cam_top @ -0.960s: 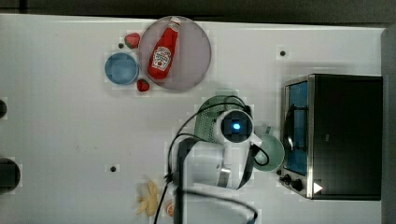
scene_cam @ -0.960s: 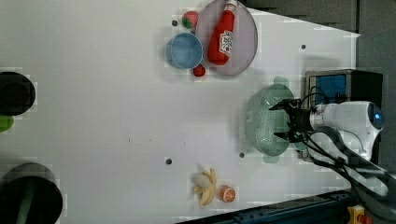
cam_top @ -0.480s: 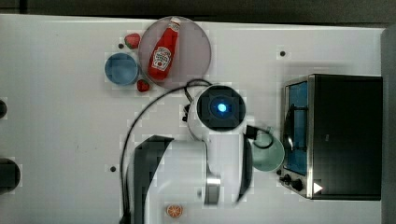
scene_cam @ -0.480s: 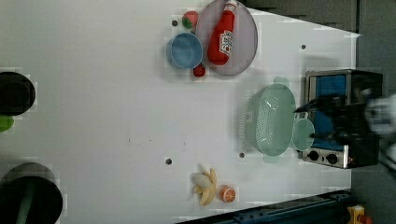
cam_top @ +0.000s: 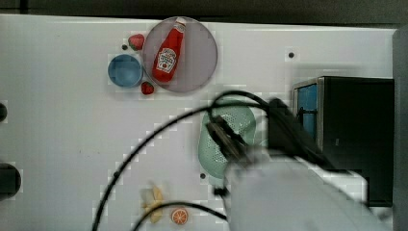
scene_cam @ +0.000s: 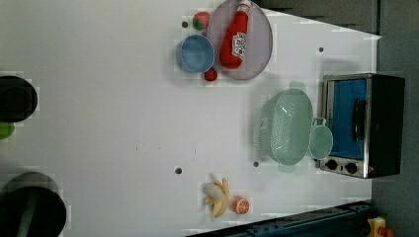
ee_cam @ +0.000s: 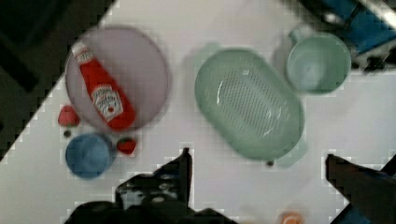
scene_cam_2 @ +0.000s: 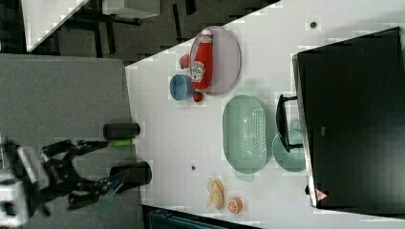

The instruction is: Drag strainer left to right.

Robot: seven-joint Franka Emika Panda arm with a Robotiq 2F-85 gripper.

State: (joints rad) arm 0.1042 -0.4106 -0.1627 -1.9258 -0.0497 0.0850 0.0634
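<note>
The pale mint-green oval strainer (cam_top: pixel 225 137) rests on the white table right next to the black toaster oven (cam_top: pixel 353 134). It is also visible in the left view (scene_cam: pixel 286 126), the right view (scene_cam_2: pixel 244 133) and the wrist view (ee_cam: pixel 247 107). My gripper (ee_cam: pixel 258 155) is open, its dark fingers spread wide with nothing between them, and it hangs high above the strainer without touching it. In the right view the gripper (scene_cam_2: pixel 107 162) appears at the lower left, far from the strainer. My blurred arm (cam_top: pixel 288 192) covers the strainer's lower right part in the top view.
A round mint-green mug (scene_cam: pixel 321 142) stands between the strainer and the oven. A grey plate (cam_top: pixel 199 62) carries a ketchup bottle (cam_top: pixel 167 53), with a blue bowl (cam_top: pixel 125 70) and strawberries beside it. A banana (cam_top: pixel 154 202) and an orange half (cam_top: pixel 179 215) lie near the table's edge.
My arm has lifted away from the strainer and risen toward the top camera, leaving the left view. The strainer stays where it was beside the oven.
</note>
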